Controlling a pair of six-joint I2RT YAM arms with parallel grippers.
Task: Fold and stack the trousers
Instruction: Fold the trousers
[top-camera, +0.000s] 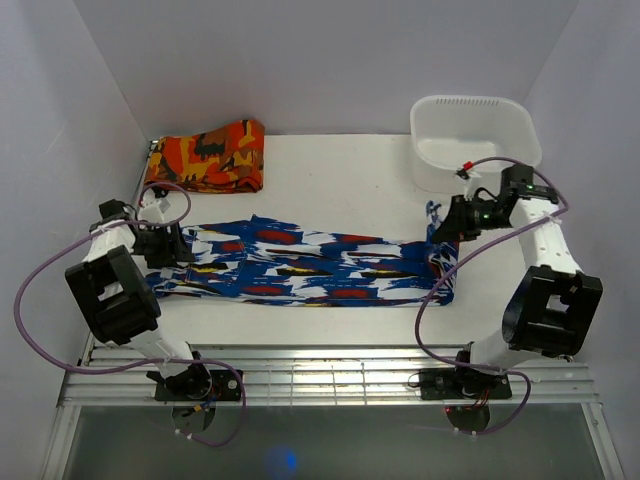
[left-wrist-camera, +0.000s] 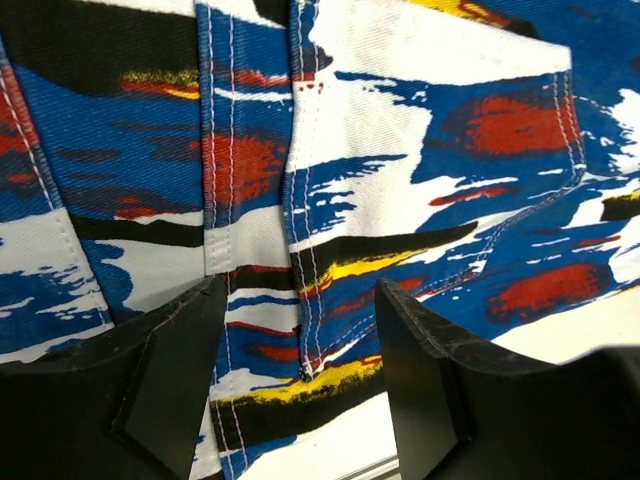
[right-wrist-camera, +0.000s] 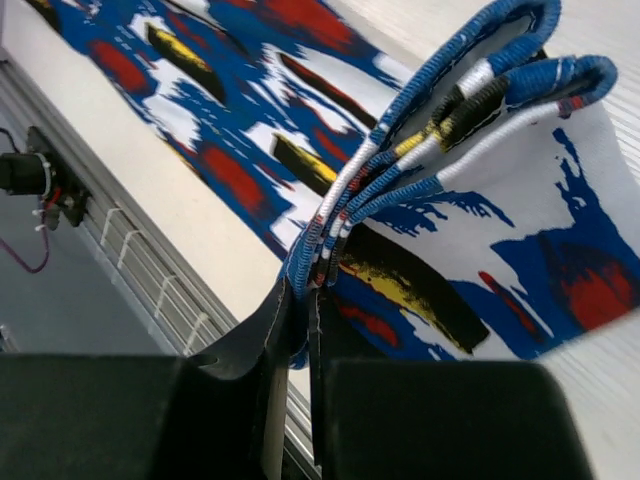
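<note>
The trousers (top-camera: 310, 268) lie flat on the table (top-camera: 340, 170) just past the arm bases, their long axis running left to right between my two arms. My right pincer (right-wrist-camera: 300, 310) is clamped on the bunched hem edges at the right end, raised slightly. My left pincer (left-wrist-camera: 300, 330) hangs over the opposite end with its jaws apart, gripping nothing. I judge the fold should carry the right end leftward. Farther back are an orange patterned cloth (top-camera: 208, 155) and a white tub (top-camera: 472, 140).
</note>
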